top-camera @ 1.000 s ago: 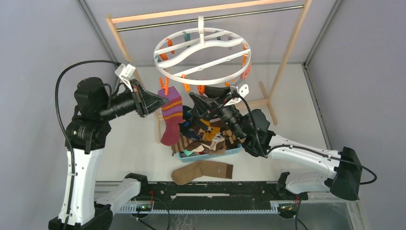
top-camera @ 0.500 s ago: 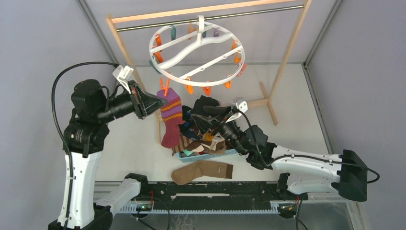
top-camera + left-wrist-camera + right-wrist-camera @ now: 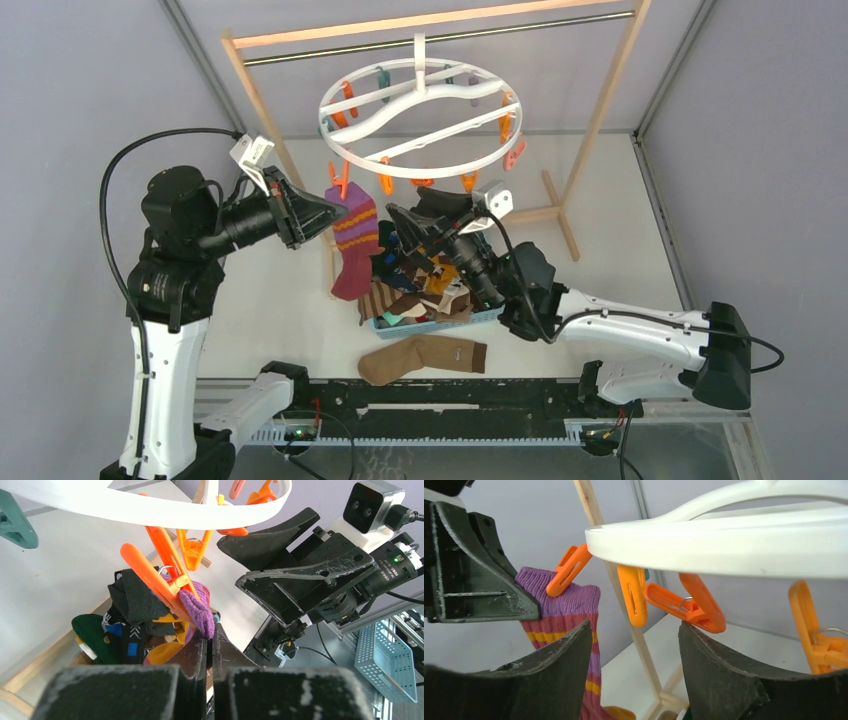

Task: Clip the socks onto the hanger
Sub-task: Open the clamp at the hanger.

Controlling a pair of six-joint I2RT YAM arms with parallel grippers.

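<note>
Socks (image 3: pixel 425 275) heap in the blue basket (image 3: pixel 470 318) mid-frame. One striped sock (image 3: pixel 355 240) hangs upper left of it from an orange clothespin (image 3: pixel 341 180) on the hanger (image 3: pixel 724 542), my left claw (image 3: pixel 210 642) pinched shut on its cuff. My right claw (image 3: pixel 636 645) gapes empty under the ring, moved since half a second ago; the ring has levelled.

Probably a lab: grey-walled robot enclosure (image 3: pixel 70 90)
</note>
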